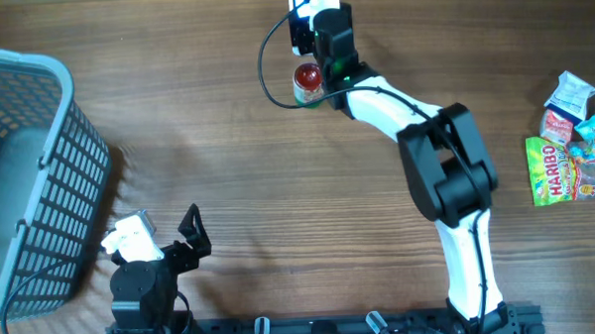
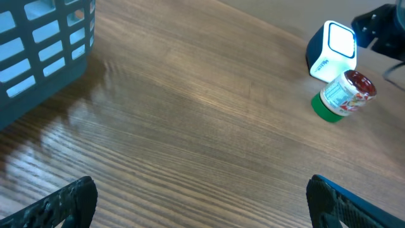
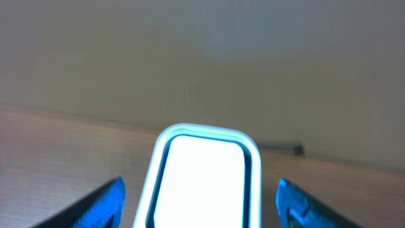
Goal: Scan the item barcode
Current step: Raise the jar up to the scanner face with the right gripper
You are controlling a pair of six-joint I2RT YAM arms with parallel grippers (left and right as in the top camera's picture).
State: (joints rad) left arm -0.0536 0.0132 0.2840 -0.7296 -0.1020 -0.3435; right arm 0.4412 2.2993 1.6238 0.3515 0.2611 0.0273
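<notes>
Jar: jar (image 1: 307,80) near the far edge of the worktop (image 1: 228,169), just beside the scanner (image 1: 310,0); upside down on its green lid, free of any grip.
Right gripper: right gripper (image 3: 199,204) spread wide with nothing between the blue fingertips (image 3: 104,202); aimed straight at the scanner's lit window.
Left gripper: left gripper (image 2: 202,202) wide open and empty, near the front edge towards the left corner, beside the basket (image 1: 20,167).
Step in hand: probably presenting the label to the window; not yet done, judging by the jar standing loose.
Doing it well: close across the jar's body, clear of the print; lift, turn the barcode square to the window, hold steady and near without touching. Mind the cable (image 1: 264,69) and the scanner's place so close to the far edge.
Overhead alone: the whole layout, with sweet packets (image 1: 573,157) at the right edge and the jar half hidden under the wrist.
Left wrist alone: the jar's stance, green end low, red end up; barcode too small to tell.
Right wrist alone: the window face-on; no jar in sight.
</notes>
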